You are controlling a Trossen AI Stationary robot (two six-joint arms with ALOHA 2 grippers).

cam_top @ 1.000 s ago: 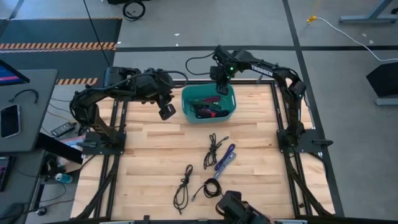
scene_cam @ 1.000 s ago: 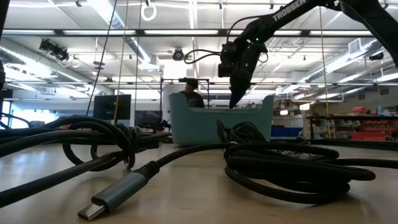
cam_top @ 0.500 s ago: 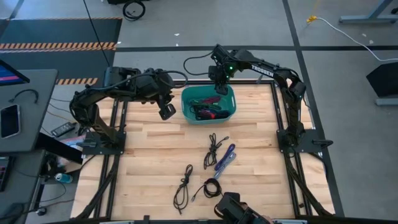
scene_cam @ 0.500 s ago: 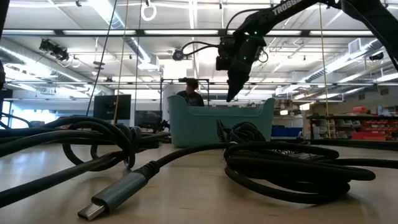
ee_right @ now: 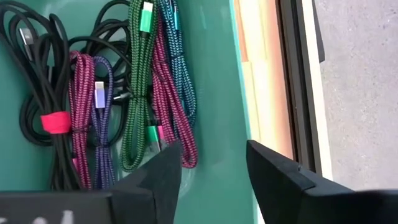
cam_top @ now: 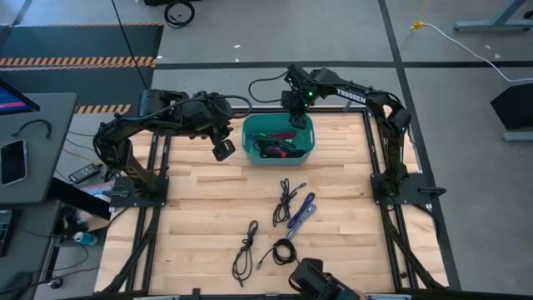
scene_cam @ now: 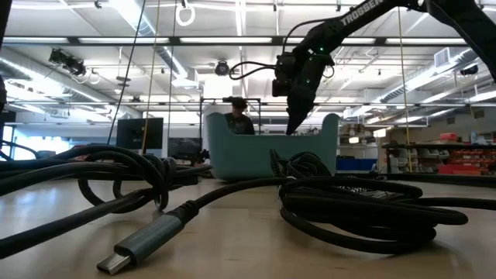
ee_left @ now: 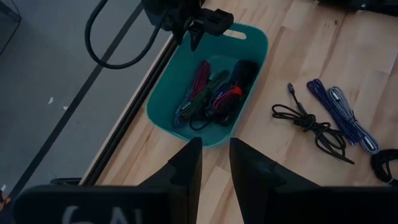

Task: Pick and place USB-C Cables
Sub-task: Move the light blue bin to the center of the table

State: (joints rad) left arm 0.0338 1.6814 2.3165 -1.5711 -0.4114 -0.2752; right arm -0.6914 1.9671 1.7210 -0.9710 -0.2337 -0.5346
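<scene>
Seen from above, the teal bin (cam_top: 279, 138) sits at about twelve o'clock on the wooden table (cam_top: 200, 208), close to the far edge, and it holds a tangle of USB-C cables (cam_top: 277, 147) in black, magenta, green, purple and blue. The right gripper (cam_top: 293, 117) hangs over the bin's far rim, toward its one o'clock corner, with its fingers (ee_right: 277, 171) about half open and nothing between them; its own wrist camera looks straight down on the braided green cable (ee_right: 138, 81), the magenta one (ee_right: 166, 93) and a black bundle tied with a red band (ee_right: 56, 122), all lying on the bin floor. In the level view this gripper (scene_cam: 293, 124) points down just above the bin's (scene_cam: 267, 151) top edge. The left gripper (cam_top: 222, 150) hovers just outside the bin at its nine o'clock side, above bare wood, its fingers (ee_left: 186, 165) set narrow with a slim gap and holding nothing. Five more cables lie loose on the table toward six o'clock: a black cable (cam_top: 283, 200) near the centre, a blue-purple cable (cam_top: 301, 212) touching it at its four o'clock side, a grey one beside the blue-purple one, a long folded black cable (cam_top: 245, 252) farther toward seven o'clock, and a small black coil (cam_top: 283, 250) at six o'clock, near the table's front edge.
</scene>
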